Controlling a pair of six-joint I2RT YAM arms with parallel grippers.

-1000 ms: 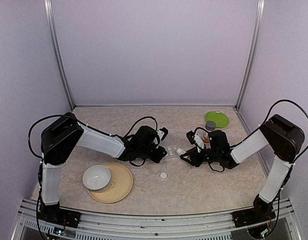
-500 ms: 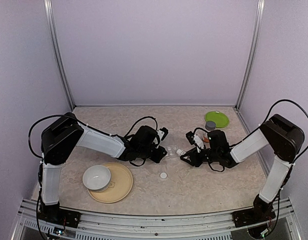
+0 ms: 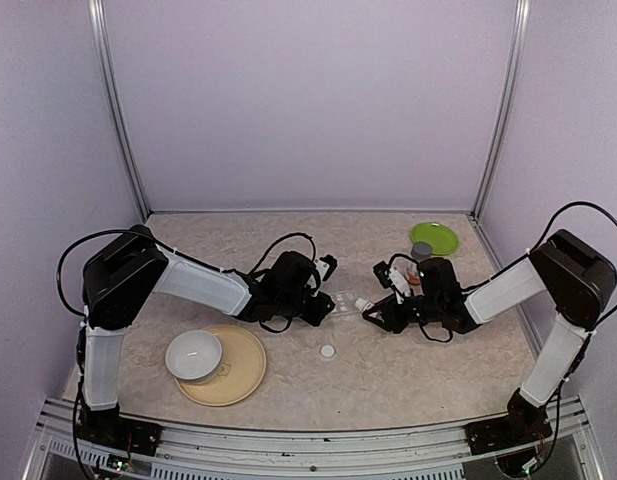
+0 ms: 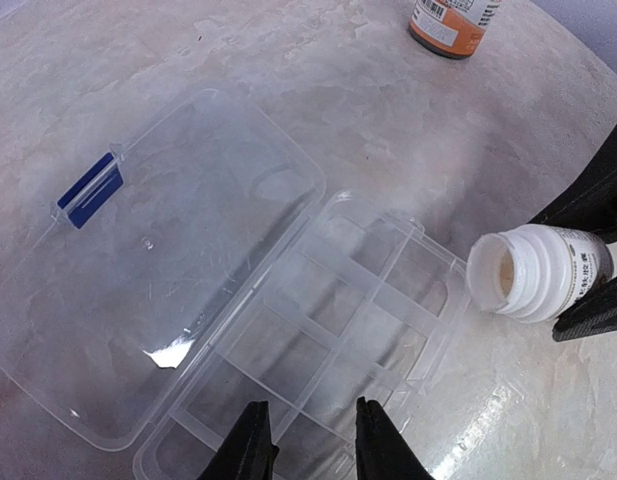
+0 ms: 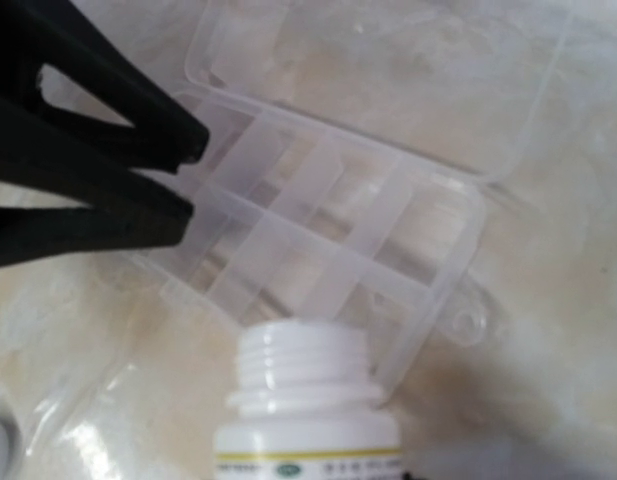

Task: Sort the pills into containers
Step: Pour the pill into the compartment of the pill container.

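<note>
The clear pill box (image 4: 368,300) lies open on the table, its lid (image 4: 178,260) folded flat beside it; it also shows in the top view (image 3: 344,299) and the right wrist view (image 5: 328,220). Its compartments look empty and no pills show. My left gripper (image 4: 306,445) is at the box's end, jaws a little apart over its end compartments, holding nothing. My right gripper (image 3: 376,312) is shut on a tiny white bottle (image 4: 536,272), uncapped and tipped on its side, mouth at the box's far end. The bottle's inside looks pale tan. The bottle fills the bottom of the right wrist view (image 5: 306,410).
A white cap (image 3: 328,351) lies on the table in front of the box. An orange-labelled grey-capped bottle (image 3: 420,256) and a green plate (image 3: 434,237) stand at the back right. A white bowl (image 3: 194,355) sits on a tan plate (image 3: 243,372) at the front left.
The right arm's elbow has shifted slightly to the right. The bottle stays at the box's end, and the left arm has not moved.
</note>
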